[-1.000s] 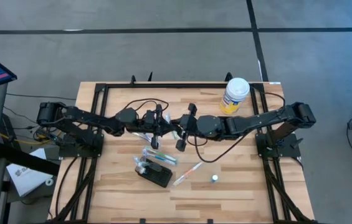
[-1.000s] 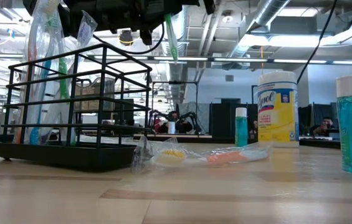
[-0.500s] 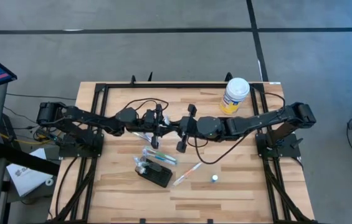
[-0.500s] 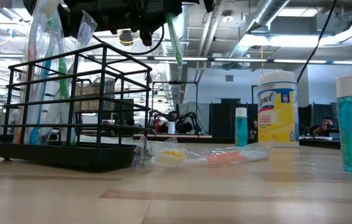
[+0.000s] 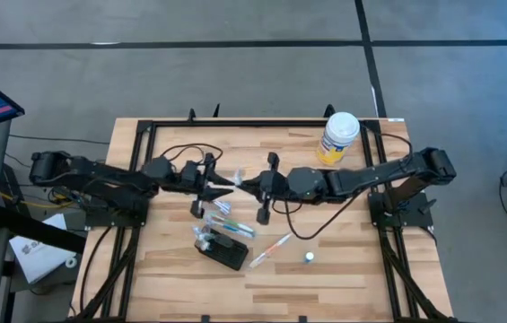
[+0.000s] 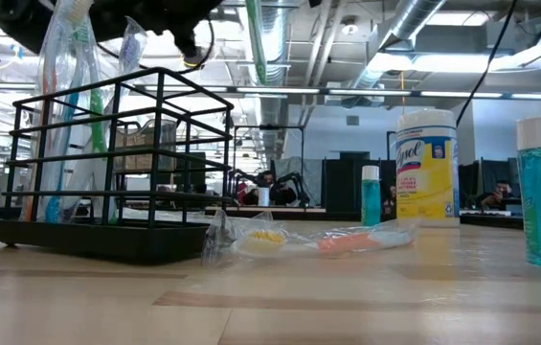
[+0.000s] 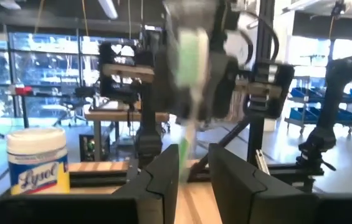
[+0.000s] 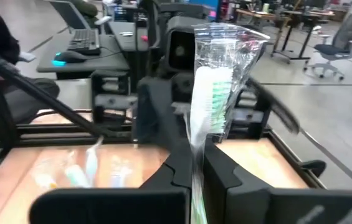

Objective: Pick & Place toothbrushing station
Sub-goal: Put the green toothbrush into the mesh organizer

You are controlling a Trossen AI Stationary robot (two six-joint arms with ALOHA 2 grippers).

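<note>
We see the toothbrushing station (image 5: 223, 251) lying on the wooden desk (image 5: 343, 260), toward its front edge and a little left of centre. In the low view it shows as a black wire holder (image 6: 107, 172) with wrapped toothbrushes standing in its left end.

Both pincers hang above the middle of the desk, well behind the station and apart from it, tips facing each other. The right pincer (image 5: 246, 184) is clamped on a wrapped green toothbrush (image 8: 213, 93); in its wrist view the clear wrapper rises between its two dark fingers (image 8: 225, 171), which stand pressed against it. The left pincer (image 5: 222, 182) sits just beside it, its jaws a narrow gap apart; in the left wrist view the green toothbrush (image 7: 188, 74) passes through that gap, and we cannot tell whether the fingers (image 7: 157, 180) touch it.

More wrapped brushes (image 5: 233, 224) lie on the desk between the pincers and the station. A white-lidded yellow wipes canister (image 5: 338, 137) stands at the back right, and a small blue-green bottle (image 5: 309, 257) stands to the right of the station.
</note>
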